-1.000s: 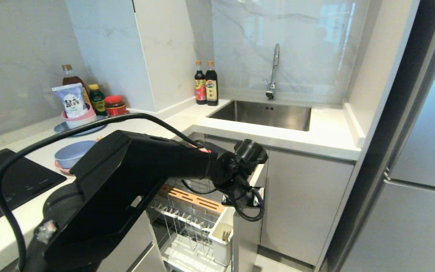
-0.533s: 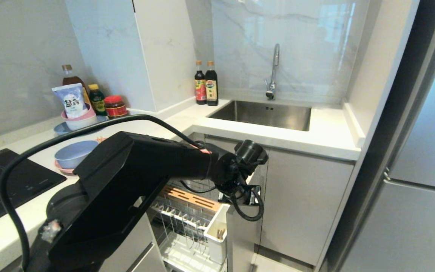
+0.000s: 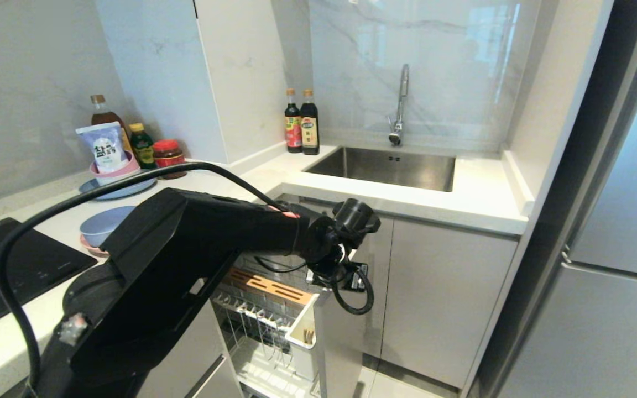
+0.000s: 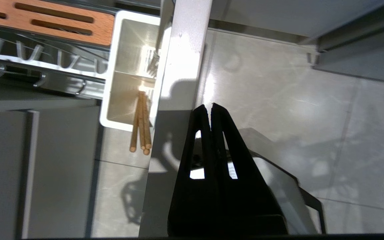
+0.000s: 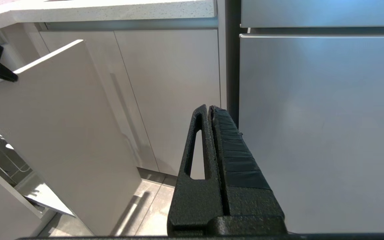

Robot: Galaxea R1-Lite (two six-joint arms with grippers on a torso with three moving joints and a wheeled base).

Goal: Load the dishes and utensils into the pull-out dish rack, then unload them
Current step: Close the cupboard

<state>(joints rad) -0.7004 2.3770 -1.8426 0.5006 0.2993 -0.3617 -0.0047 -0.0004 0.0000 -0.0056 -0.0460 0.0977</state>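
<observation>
The pull-out dish rack (image 3: 266, 323) stands partly out of the counter cabinet, its pale front panel (image 3: 343, 337) facing the floor gap. The chopsticks (image 4: 141, 123) stand in its white cutlery box (image 4: 112, 100), and something metal glints in the box's other compartment. My left gripper (image 3: 346, 279) is shut and empty, pointing down against the outer side of the panel's top edge (image 4: 185, 66). The light-blue bowl (image 3: 103, 224) sits on the pink plate (image 3: 90, 247) on the counter, behind my left arm. My right gripper (image 5: 208, 107) is shut and empty, parked low by the fridge.
A wooden slotted block (image 4: 55, 20) tops the rack. A blue-grey plate (image 3: 116, 190) with stacked bowls and a salt bag, sauce bottles (image 3: 302, 121), a sink (image 3: 385, 168) and a black hob (image 3: 3, 265) are on the counter. The fridge (image 3: 617, 249) stands at the right.
The rack and its front panel have slid inward toward the cabinet, and my left gripper has moved along with the panel. The right arm has not moved.
</observation>
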